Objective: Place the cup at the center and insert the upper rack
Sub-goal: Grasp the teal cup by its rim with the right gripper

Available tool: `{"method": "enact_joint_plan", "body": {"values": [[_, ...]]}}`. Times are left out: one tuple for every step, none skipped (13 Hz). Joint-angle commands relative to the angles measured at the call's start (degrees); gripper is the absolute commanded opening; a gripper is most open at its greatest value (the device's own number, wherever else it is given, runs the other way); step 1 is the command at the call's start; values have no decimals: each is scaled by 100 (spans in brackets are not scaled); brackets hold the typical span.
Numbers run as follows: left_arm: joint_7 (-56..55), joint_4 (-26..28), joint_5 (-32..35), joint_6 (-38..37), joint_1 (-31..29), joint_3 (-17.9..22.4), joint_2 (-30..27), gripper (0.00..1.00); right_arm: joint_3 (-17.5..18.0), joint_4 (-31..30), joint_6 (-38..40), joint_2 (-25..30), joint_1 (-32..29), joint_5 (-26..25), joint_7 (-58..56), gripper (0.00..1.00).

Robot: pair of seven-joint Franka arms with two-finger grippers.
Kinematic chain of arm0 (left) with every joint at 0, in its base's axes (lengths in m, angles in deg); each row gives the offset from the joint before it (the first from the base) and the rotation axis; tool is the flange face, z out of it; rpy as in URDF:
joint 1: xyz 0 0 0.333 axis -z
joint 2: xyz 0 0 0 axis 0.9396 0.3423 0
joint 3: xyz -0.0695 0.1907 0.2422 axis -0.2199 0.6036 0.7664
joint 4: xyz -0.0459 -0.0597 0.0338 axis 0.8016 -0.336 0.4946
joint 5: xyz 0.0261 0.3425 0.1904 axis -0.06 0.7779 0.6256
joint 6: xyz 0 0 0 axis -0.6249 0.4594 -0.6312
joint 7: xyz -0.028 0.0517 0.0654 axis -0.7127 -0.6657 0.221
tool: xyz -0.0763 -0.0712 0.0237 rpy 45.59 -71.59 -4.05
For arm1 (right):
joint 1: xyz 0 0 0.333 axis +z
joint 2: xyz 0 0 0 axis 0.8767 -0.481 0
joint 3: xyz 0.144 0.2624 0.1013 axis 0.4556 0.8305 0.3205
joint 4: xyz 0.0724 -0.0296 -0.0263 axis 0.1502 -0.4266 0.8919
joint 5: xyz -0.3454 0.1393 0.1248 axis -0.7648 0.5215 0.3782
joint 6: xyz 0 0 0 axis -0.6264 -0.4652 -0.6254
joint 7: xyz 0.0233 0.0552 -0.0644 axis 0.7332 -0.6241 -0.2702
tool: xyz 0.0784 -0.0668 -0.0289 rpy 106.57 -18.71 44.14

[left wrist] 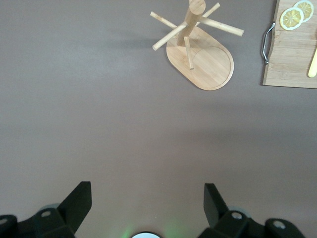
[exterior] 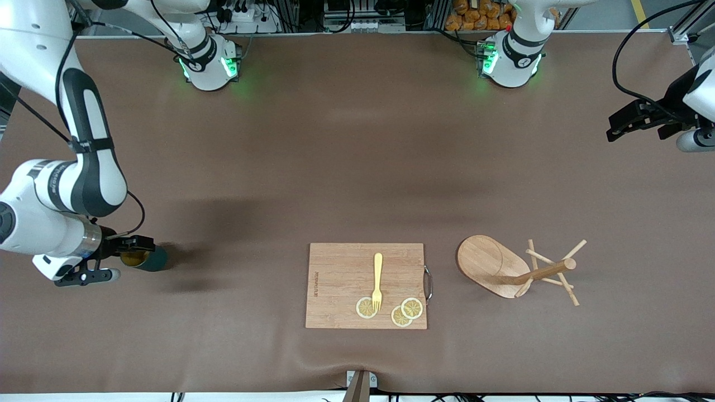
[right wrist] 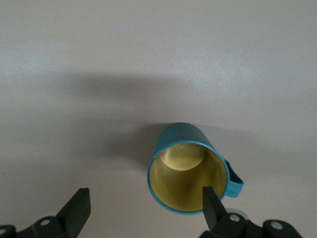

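Observation:
The dark teal cup (exterior: pixel 151 259) stands upright on the table at the right arm's end, with its yellowish-tan inside turned toward my right gripper (exterior: pixel 124 259). In the right wrist view the cup (right wrist: pixel 185 171) shows its open mouth and side handle. My right gripper (right wrist: pixel 146 204) is open, with one finger (right wrist: pixel 213 206) in front of the cup's rim and the other well clear of it. The wooden mug tree (exterior: pixel 505 271) stands on its oval base toward the left arm's end and also shows in the left wrist view (left wrist: pixel 200 49). My left gripper (exterior: pixel 614 133), (left wrist: pixel 147 203) is open and empty, up over the table's end.
A rectangular wooden cutting board (exterior: pixel 335 279) lies near the front edge at mid-table, between cup and mug tree. It carries a yellow fork (exterior: pixel 377 282) and three lemon slices (exterior: pixel 406 310). Its metal handle (exterior: pixel 428 283) faces the mug tree.

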Motion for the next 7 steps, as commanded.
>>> {"method": "enact_joint_plan", "body": {"values": [[108,-47,52,-88,-29,-26,-28,100,37,-36,-23,-94,-81,183,-185,100],[117,-38,43,-88,-37,-26,-28,100,37,-28,-31,-138,-81,192,-194,100],[117,-55,43,-62,-29,-26,-19,100,37,-28,-31,-216,-81,201,-194,100],[117,-47,43,-61,-11,-35,-19,100,37,-28,-40,-313,-72,270,-203,100],[117,-38,43,-61,-11,-35,-19,100,37,-28,-32,-331,-81,376,-203,100],[117,-38,43,-53,-20,-35,-10,100,37,-28,-31,-323,-63,377,-255,100],[117,-29,43,-53,-20,-26,-19,100,37,-28,-31,-331,-72,377,-386,100]]}}
